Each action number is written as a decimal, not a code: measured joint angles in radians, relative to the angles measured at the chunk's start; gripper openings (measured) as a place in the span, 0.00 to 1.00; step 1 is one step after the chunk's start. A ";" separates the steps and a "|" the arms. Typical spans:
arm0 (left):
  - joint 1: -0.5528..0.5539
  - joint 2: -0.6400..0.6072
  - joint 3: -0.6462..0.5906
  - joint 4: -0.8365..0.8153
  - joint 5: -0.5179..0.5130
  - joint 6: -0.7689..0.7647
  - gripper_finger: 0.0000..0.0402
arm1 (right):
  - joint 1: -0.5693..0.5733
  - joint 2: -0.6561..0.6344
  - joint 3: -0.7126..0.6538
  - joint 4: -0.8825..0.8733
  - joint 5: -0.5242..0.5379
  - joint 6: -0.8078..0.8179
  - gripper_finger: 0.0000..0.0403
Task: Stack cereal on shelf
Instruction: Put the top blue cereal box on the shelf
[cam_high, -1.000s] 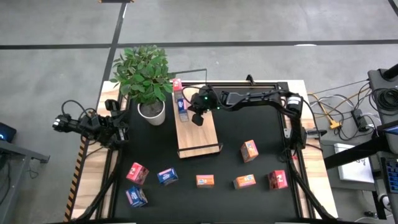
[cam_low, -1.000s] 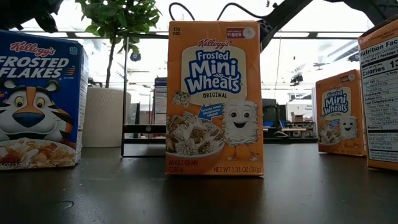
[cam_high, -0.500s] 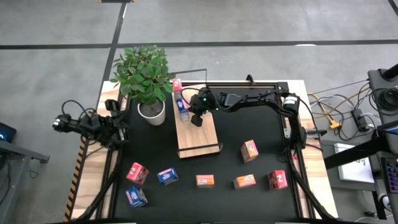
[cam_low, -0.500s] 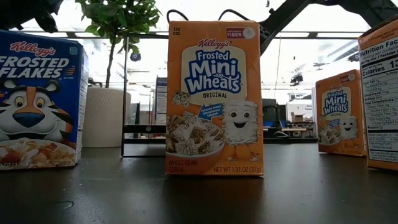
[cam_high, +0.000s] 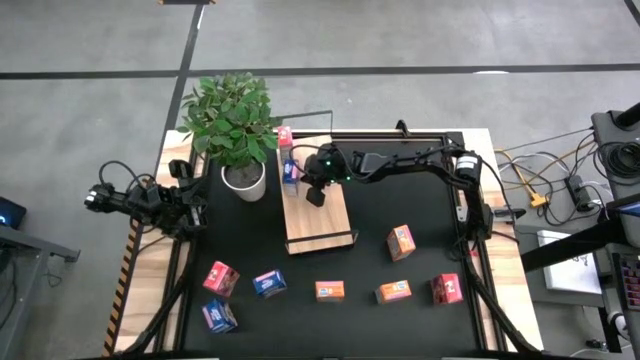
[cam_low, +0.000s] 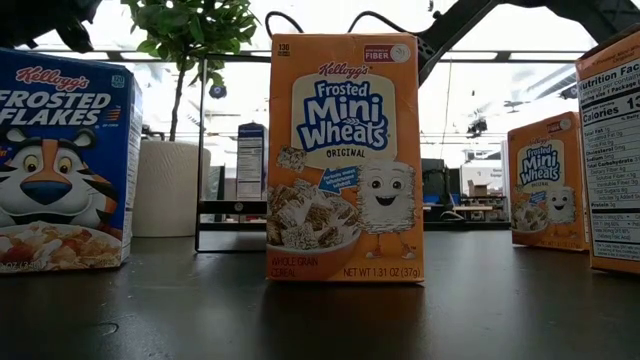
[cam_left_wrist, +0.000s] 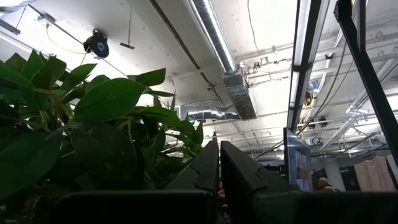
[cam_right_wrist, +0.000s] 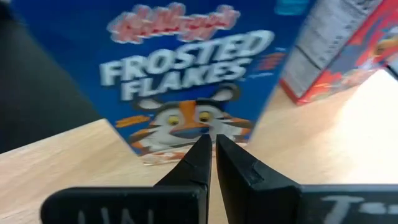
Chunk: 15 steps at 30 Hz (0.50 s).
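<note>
The shelf (cam_high: 325, 222) is a light-wood board lying flat on the black table. A blue cereal box (cam_high: 291, 172) stands upright on its far left part, with a pink-red box (cam_high: 285, 135) just beyond it. My right gripper (cam_high: 314, 192) is shut and sits low over the board. It points at the blue box's printed front (cam_right_wrist: 186, 68), and the pink-red box (cam_right_wrist: 348, 50) shows beside that. The blue box also shows far back in the low view (cam_low: 250, 160). My left gripper (cam_high: 196, 203) is shut and waits at the table's left edge under the plant. My right gripper's shut fingertips (cam_right_wrist: 202, 146) come level from the table's right side. They stand at the lower part of the blue box's printed front (cam_right_wrist: 186, 127). I cannot tell whether they touch it. The box stands upright with its bottom on the board.
A potted plant (cam_high: 243, 178) stands just left of the shelf. Several loose cereal boxes stand along the table's near part: pink-red (cam_high: 220, 277), blue (cam_high: 269, 284), orange (cam_high: 330, 290) and others. An orange-red box (cam_high: 401, 241) stands right of the shelf.
The blue box on the shelf has slid a little toward the table's left edge and turned slightly, staying upright. My right gripper has followed it a little to the left, still shut.
</note>
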<state>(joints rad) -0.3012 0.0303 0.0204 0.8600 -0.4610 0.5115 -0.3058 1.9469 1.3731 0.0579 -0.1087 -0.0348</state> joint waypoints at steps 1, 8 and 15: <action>0.000 0.000 0.000 0.000 0.000 0.000 0.00 | 0.000 0.000 0.000 0.000 0.017 -0.005 0.03; 0.000 0.000 0.000 0.000 0.000 0.000 0.00 | 0.000 0.000 0.000 0.001 0.031 -0.031 0.03; 0.000 0.000 0.000 0.000 0.000 0.000 0.00 | 0.000 0.000 0.000 0.040 0.032 -0.057 0.03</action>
<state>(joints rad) -0.3013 0.0303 0.0204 0.8600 -0.4611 0.5114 -0.3061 1.9469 1.3735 0.0975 -0.0765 -0.0917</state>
